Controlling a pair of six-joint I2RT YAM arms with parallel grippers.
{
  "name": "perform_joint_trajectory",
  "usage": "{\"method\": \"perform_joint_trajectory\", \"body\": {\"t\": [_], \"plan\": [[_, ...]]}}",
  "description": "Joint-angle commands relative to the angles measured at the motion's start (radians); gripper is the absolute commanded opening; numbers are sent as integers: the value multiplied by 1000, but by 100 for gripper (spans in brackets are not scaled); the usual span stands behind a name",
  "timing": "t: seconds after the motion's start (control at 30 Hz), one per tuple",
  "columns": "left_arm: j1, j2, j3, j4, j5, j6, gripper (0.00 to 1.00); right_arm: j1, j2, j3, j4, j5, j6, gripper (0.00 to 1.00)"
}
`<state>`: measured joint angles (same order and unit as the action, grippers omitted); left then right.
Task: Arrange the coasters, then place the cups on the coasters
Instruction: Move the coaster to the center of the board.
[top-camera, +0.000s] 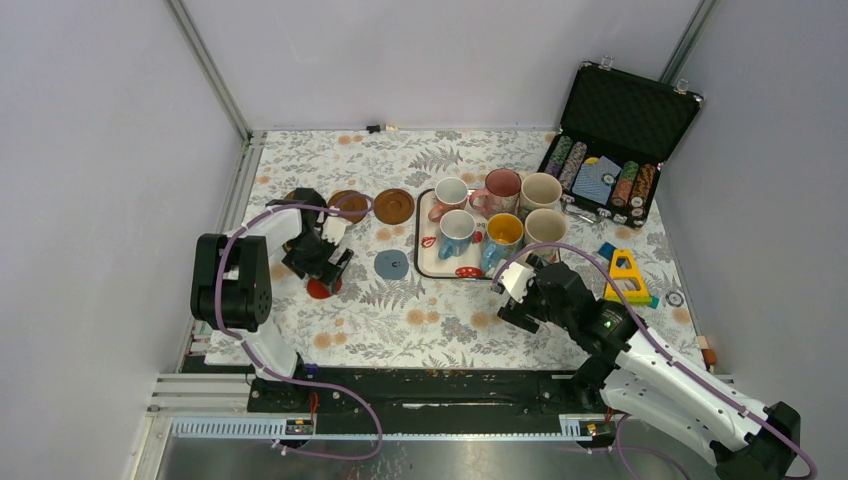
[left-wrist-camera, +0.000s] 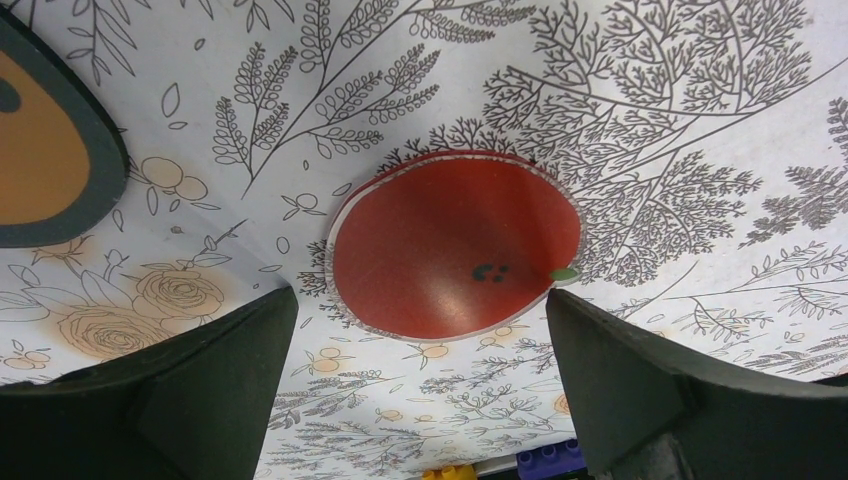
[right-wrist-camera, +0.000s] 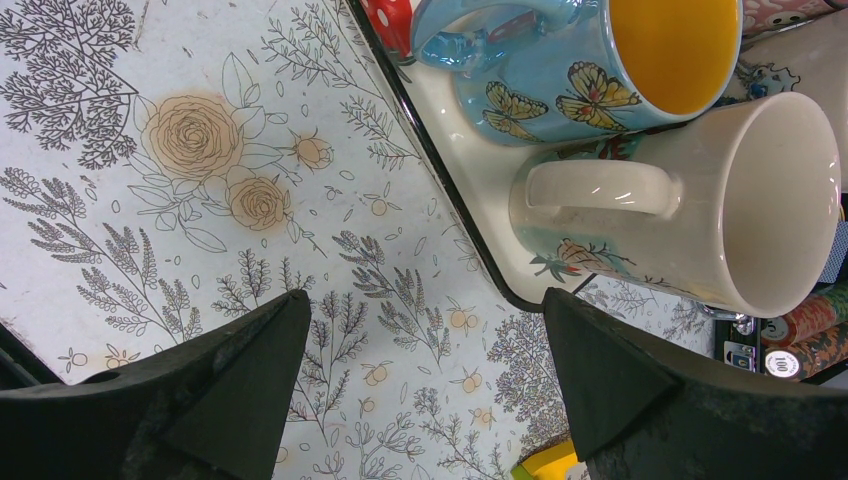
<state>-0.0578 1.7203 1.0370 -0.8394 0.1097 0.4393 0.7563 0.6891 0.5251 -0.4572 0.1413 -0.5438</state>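
- Left tool (left-wrist-camera: 420, 312): jaws wide, empty, above the red coaster (left-wrist-camera: 455, 245), which lies flat on the worktop (left-wrist-camera: 650, 120), near left, probably its arranged spot.
- Right tool (right-wrist-camera: 420, 315): wide, empty, facing the bare cloth in front of the tray.

You are looking at a robot test booth in a lab. Plain pale walls (top-camera: 90, 150) and metal posts (top-camera: 205, 65) close in one table with a flowery cloth (top-camera: 420, 320). The left arm (top-camera: 240, 285) and right arm (top-camera: 650, 365) stand on a black bar (top-camera: 440, 385).
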Motion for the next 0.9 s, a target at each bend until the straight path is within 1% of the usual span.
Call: {"method": "perform_joint_trajectory", "body": {"t": [0.0,0.17,0.3,0.43,0.6,0.67,0.73,0.83,0.87], "plan": [[4,12,-46,8,101,9,99,-11,-11,2,38,21,8,94],[-1,3,-61,20,97,3,99,-10,-9,3,37,21,8,94],[-12,-32,-88,58,63,-5,99,-10,-10,4,38,21,10,94],[-11,-59,-81,48,100,-13,99,-11,-10,3,37,24,11,94],[-5,-102,-56,51,113,-46,99,-9,-16,3,37,26,13,94],[3,-150,-54,85,101,-81,99,-10,-19,2,38,25,13,94],[5,-234,-72,146,84,-109,99,-10,-20,2,37,24,12,94],[6,-368,-105,195,99,-111,99,-10,-23,0,38,23,11,94],[4,-375,-102,186,113,-100,99,-11,-24,1,37,23,11,94]]}}
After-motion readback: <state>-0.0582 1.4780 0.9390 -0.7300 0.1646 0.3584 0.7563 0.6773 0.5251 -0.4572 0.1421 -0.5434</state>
